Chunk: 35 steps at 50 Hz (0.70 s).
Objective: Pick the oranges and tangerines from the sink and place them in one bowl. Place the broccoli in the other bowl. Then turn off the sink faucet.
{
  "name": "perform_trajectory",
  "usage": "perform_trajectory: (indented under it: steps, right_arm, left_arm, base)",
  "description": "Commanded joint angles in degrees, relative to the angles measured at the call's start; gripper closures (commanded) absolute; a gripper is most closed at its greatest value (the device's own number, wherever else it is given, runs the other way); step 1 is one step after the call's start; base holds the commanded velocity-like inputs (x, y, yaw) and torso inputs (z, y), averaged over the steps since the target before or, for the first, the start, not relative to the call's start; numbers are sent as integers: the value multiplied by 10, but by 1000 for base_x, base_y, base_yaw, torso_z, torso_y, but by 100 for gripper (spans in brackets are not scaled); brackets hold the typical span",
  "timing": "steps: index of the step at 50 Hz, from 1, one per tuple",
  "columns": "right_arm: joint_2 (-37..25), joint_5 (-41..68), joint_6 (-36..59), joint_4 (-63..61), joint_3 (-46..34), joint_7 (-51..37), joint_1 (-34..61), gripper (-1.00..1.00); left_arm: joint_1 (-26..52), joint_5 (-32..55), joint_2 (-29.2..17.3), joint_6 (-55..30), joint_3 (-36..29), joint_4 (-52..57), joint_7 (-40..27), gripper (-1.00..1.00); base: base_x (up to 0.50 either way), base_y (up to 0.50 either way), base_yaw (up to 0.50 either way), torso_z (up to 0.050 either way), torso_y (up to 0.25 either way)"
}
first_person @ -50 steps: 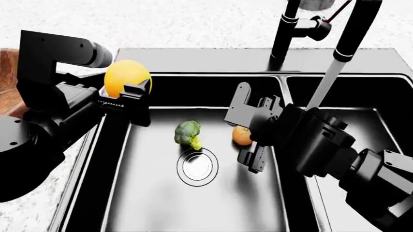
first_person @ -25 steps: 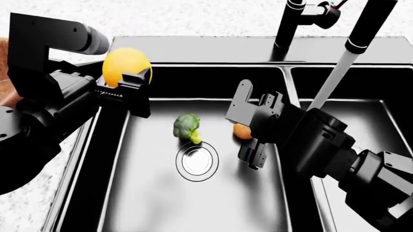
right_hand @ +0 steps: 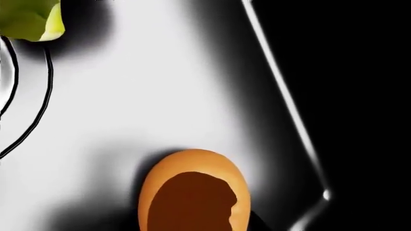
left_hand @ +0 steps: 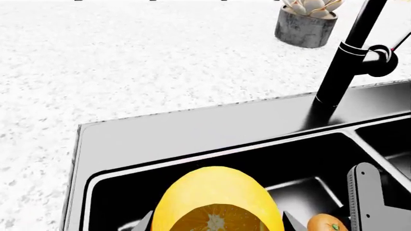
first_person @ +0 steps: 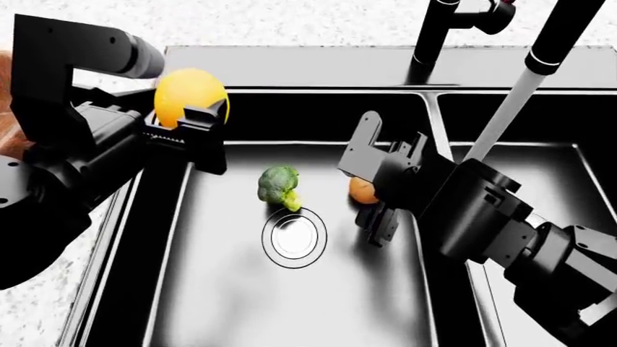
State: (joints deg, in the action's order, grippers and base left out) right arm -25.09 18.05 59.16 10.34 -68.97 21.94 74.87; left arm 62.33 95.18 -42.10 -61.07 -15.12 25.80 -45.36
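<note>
My left gripper (first_person: 198, 119) is shut on the smooth yellow-orange orange (first_person: 190, 97) and holds it above the left rim of the black sink (first_person: 289, 69). The orange fills the lower middle of the left wrist view (left_hand: 218, 202). My right gripper (first_person: 360, 201) is open, low in the left basin, with one finger on each side of the smaller deep orange tangerine (first_person: 362, 190), which lies on the basin floor (right_hand: 192, 192). The broccoli (first_person: 279, 186) lies by the round drain (first_person: 294, 237). The black faucet (first_person: 436, 32) is running. The white bowl is out of view.
A water stream (first_person: 501, 116) falls into the right basin behind my right arm. A brown sliver, perhaps the wooden bowl (first_person: 4, 108), shows at the left edge behind my left arm. A grey plant pot (left_hand: 307, 24) stands on the speckled counter beyond the faucet (left_hand: 350, 62).
The view has shifted so the sink sits higher in the frame. My right gripper has edged slightly round the tangerine. My left gripper still holds the orange in about the same place.
</note>
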Motion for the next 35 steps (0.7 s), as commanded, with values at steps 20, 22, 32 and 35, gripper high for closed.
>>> perform_trajectory:
  steps: [20, 22, 32, 35]
  right_arm:
    - [-13, -32, -69, -4, 2, -7, -18, 100]
    - [-17, -32, -87, -5, 2, -3, -20, 100]
    - [-24, -27, -133, -4, 14, 0, -29, 100]
    - [-25, -17, -149, -2, 24, 3, -34, 100]
  left_arm:
    - [-4, -3, 3, 13, -6, -2, 0, 100]
    - [-3, -1, 5, 14, -7, -1, -2, 100]
    - [-5, 9, -2, 15, -4, 3, -6, 100]
    - [-4, 5, 2, 16, -7, 1, -4, 100]
  base:
    - [2, 1, 2, 0, -2]
    - [0, 1, 3, 0, -5]
    - [2, 2, 4, 0, -2]
    - [0, 0, 1, 0, 0]
